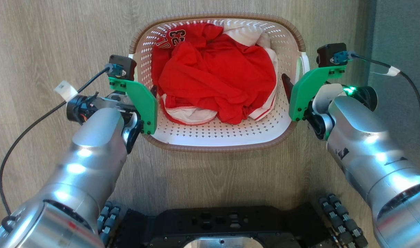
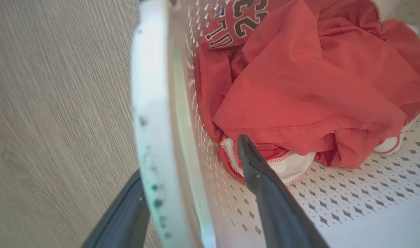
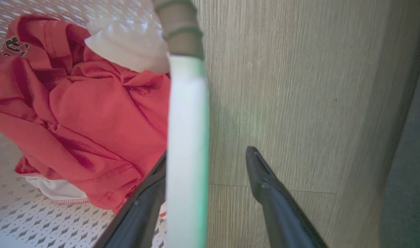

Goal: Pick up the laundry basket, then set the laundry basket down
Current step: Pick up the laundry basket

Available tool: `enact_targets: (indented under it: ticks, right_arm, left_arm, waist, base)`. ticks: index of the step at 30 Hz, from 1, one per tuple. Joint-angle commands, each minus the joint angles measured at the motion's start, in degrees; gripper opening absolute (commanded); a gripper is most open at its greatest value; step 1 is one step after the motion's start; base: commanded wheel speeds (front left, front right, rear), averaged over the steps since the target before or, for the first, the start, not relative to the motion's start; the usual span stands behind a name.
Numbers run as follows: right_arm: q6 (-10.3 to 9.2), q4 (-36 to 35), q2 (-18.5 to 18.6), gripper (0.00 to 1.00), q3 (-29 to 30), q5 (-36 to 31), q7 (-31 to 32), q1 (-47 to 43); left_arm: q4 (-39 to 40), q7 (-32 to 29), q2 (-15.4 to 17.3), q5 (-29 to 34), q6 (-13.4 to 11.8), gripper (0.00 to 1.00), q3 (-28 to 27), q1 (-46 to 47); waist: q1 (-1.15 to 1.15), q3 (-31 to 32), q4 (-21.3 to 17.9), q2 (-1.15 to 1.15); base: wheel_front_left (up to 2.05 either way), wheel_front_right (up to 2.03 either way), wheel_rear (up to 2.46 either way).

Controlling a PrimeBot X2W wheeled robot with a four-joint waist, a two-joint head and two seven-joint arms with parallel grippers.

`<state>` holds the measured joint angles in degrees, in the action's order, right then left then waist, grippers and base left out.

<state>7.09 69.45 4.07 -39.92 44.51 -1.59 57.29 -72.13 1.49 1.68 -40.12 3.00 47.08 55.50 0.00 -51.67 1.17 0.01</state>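
The left gripper [image 2: 191, 160] has its fingers spread wide, one on each side of the white handle [image 2: 151, 113]. The right gripper [image 3: 206, 155] is wide too, around the other handle [image 3: 187, 120]. The laundry basket [image 1: 213, 148] sits on the wood floor [image 1: 51, 34] between the arms, red and white clothes [image 1: 216, 75] inside.

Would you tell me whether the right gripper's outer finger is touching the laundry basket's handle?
Apart. The right wrist view shows bare floor between the outer finger and the basket's white handle.
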Motion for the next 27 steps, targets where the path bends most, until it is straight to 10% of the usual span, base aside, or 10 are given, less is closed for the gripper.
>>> enact_targets:
  ticks: [1, 19, 20, 22, 27]
  right_arm:
    - [0.4, -0.2, -1.17, 1.0, -0.9, 0.4, -0.04, -2.24]
    - [0.4, 1.55, -1.14, 1.0, -3.41, 3.32, -1.24, -1.1]
    - [0.4, 1.62, -1.15, 0.96, -3.53, 3.47, -1.26, -1.04]
    - [0.4, 1.72, -1.15, 0.0, -3.85, 3.73, -1.11, -0.92]
    - [0.4, 2.32, -1.16, 0.0, -3.66, 4.79, -1.45, -0.3]
  left_arm:
    - [0.46, -0.11, 1.2, -0.79, 0.0, 1.0, -0.39, -0.66]
    - [2.12, 0.14, 1.2, -6.84, -1.04, 1.0, 4.63, -0.34]
    - [2.15, -0.08, 1.2, -7.35, -1.14, 0.89, 4.8, -0.39]
    - [2.32, -0.45, 1.2, -8.39, -1.36, 0.0, 5.14, -0.38]
    - [2.27, -0.69, 1.2, -9.89, -1.93, 0.0, 6.68, -0.13]
  waist:
    - [0.0, -0.04, 0.05, -0.01]
    - [0.0, -0.88, 0.97, -0.01]
    - [0.0, -0.88, 1.0, -0.01]
    - [0.0, -0.9, 1.1, -0.01]
    - [0.0, -1.03, 1.32, -0.01]
  base:
    - [0.0, 0.0, 0.0]
    - [0.0, 0.0, 0.0]
    - [0.0, 0.0, 0.0]
    - [0.0, 0.0, 0.0]
    - [0.0, 0.0, 0.0]
